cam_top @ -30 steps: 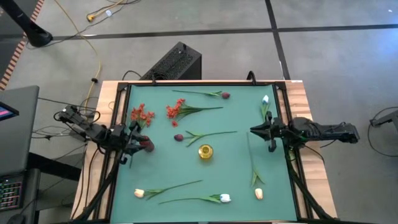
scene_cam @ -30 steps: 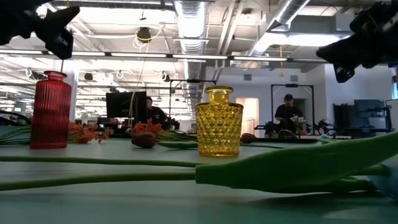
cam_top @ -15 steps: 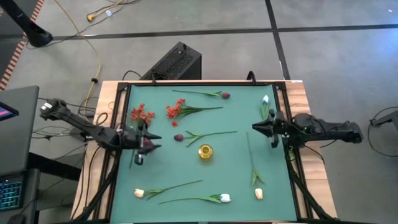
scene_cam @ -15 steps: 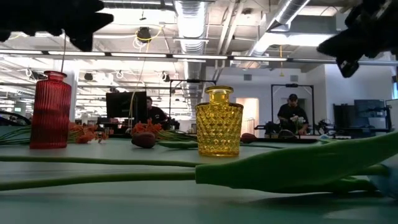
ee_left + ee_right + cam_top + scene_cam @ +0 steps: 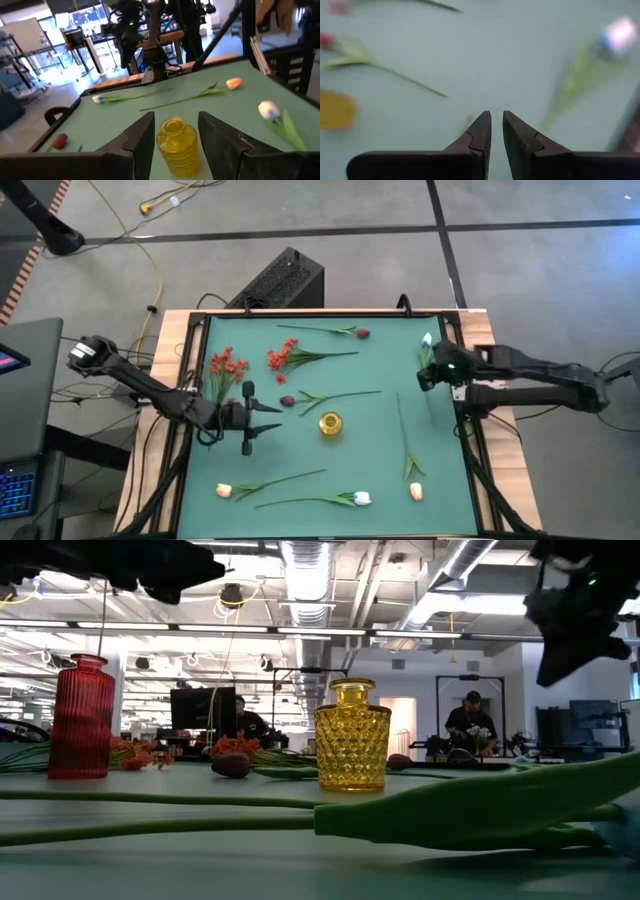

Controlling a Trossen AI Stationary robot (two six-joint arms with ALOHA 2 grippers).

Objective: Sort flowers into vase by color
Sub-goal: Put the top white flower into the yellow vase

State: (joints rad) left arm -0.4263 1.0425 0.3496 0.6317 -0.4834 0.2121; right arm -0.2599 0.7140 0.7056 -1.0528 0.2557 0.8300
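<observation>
- The left gripper (image 5: 174, 135) hangs above the green tabletop (image 5: 380, 470) with its jaws partly open and nothing between them; the yellow vase (image 5: 176, 146) stands just ahead of it, framed by the two fingers.
- The right gripper (image 5: 496, 131) hovers near the far right side of the tabletop, its fingers close together with only a slim gap, gripping nothing. A white tulip (image 5: 619, 34) lies just ahead of it and off to one side.
- Judging by this, no flower is in hand: the step is choosing and reaching for a stem. The next move calls for one gripper to drop low over a thin stem, close on it, and lift it to the matching vase.
- Beyond the left gripper, on the far side of the yellow vase, a peach tulip (image 5: 233, 83) and a second white tulip (image 5: 361, 498) lie flat.
- Behind and beside the left gripper lie the red-orange blossoms (image 5: 282, 358), with the red vase (image 5: 81, 717) nearby; a maroon bud (image 5: 288, 401) lies between the blossoms and the yellow vase.
- Another maroon bud (image 5: 362, 333) lies well beyond, at the far edge.
- The tabletop is a flat green mat in a dark frame on a wooden base.
- The room behind is a bright open workshop with ceiling ducts, monitors, and two people (image 5: 468, 725) at distant desks.
</observation>
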